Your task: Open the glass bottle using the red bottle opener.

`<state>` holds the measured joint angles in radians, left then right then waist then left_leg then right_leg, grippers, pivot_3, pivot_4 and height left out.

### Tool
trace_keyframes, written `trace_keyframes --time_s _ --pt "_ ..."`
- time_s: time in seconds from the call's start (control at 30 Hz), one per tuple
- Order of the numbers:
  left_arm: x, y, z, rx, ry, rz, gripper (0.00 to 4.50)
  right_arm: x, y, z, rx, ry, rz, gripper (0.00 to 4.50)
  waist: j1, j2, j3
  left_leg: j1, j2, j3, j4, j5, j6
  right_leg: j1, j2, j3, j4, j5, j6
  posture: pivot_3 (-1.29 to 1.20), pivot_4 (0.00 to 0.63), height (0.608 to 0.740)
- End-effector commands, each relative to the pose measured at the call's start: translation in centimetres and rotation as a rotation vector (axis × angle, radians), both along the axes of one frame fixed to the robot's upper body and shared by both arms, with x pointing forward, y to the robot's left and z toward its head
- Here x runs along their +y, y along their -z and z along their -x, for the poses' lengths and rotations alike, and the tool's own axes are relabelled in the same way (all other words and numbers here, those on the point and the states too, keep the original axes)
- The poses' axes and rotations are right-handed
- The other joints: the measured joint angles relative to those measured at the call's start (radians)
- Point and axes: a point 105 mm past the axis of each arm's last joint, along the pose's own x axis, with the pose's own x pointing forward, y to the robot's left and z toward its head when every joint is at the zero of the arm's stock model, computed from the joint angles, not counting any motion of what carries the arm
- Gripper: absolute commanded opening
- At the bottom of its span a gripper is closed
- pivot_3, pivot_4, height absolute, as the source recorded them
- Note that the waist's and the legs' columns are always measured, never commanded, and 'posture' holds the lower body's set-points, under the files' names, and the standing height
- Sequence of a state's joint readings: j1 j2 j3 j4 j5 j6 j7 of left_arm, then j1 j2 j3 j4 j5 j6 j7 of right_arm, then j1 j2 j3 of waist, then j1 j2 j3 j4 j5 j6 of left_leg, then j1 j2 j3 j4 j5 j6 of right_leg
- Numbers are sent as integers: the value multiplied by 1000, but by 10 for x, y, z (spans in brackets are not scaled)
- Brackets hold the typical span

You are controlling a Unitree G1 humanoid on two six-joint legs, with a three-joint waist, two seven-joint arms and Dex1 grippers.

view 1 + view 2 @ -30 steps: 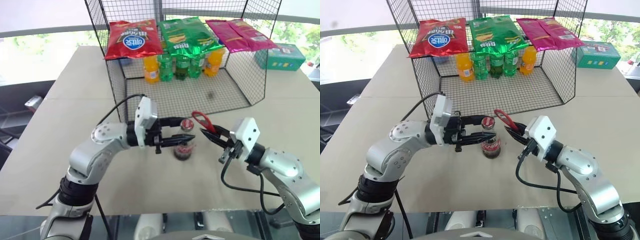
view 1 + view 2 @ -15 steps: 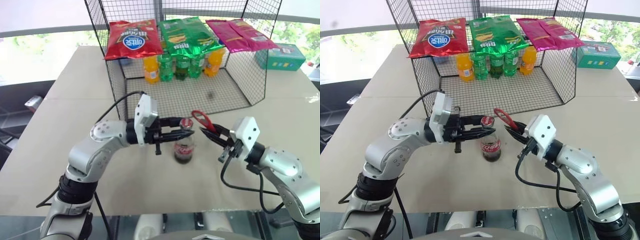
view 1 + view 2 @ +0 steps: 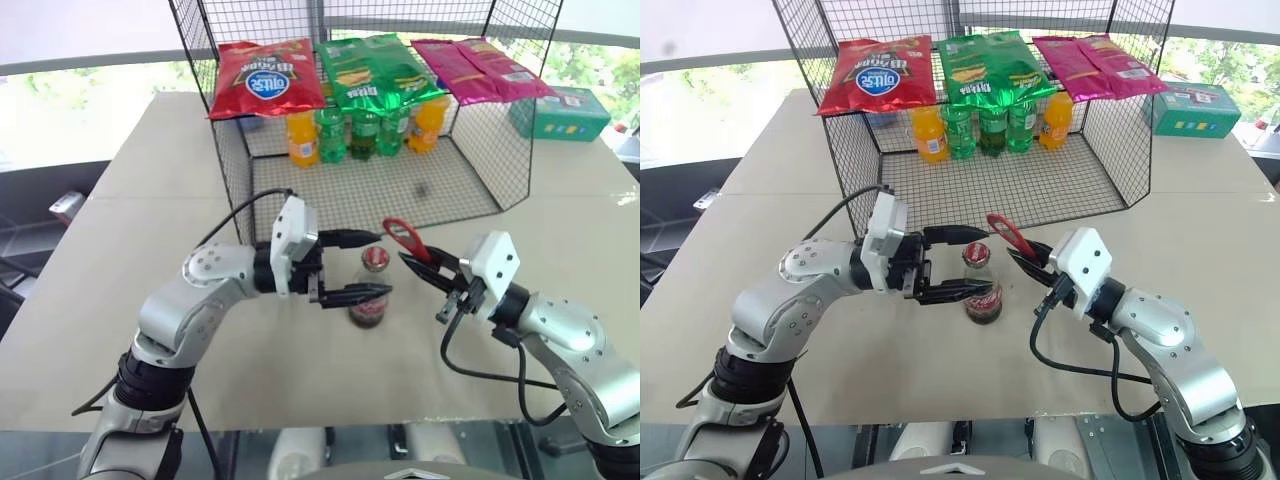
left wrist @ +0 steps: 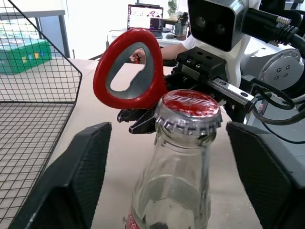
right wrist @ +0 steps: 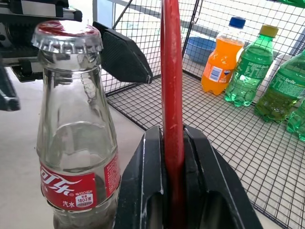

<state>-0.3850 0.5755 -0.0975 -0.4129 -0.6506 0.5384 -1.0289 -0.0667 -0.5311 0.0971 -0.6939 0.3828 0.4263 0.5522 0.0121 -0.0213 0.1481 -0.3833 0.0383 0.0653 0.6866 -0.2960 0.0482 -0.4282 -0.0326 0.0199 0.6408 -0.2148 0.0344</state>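
With my left gripper (image 3: 365,266) spread wide on either side of the glass bottle (image 3: 371,290) standing on the table (image 3: 130,200), I must clamp its neck before my right gripper (image 3: 425,268), clenched on the red bottle opener (image 3: 404,238), hooks the cap (image 4: 189,103).

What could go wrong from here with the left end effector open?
1. The left end effector brackets the small clear glass cola bottle without gripping; prying now could tip it.
2. The flat red loop-headed bottle opener, held in the right end effector, sits beside the red cap, not hooked; it may slip.
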Motion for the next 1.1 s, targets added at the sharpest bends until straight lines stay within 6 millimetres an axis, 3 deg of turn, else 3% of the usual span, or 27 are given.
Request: trace_keyframes --time_s 0.03,0.27,0.53,0.73,0.9,1.1 --pt "0 -4 4 -26 20 4 4047 0 -12 3 -53 -1 -15 0 0 0 0 0 0 0 0 0 0 0 0 0 0 0 0 0 150 740" --pt "1 2 5 -9 25 -7 1155 -1 -13 3 -60 -3 -14 0 0 0 0 0 0 0 0 0 0 0 0 0 0 0 0 0 150 740" --pt "1 3 5 -8 34 -8 1104 -2 -18 3 -128 11 11 0 0 0 0 0 0 0 0 0 0 0 0 0 0 0 0 0 150 740" --pt "2 2 4 -10 42 -6 1103 2 -22 0 -410 43 191 0 0 0 0 0 0 1 0 0 0 0 0 0 0 0 0 0 150 740" --pt "3 1 3 -8 44 -6 1102 12 -3 7 -612 -18 349 0 0 0 0 0 0 1 0 0 -1 0 0 0 0 0 0 0 150 740" --pt "5 0 3 -2 40 -10 1101 17 9 18 -715 -37 337 0 0 0 0 1 0 3 0 2 -4 0 0 2 0 0 0 0 150 740"
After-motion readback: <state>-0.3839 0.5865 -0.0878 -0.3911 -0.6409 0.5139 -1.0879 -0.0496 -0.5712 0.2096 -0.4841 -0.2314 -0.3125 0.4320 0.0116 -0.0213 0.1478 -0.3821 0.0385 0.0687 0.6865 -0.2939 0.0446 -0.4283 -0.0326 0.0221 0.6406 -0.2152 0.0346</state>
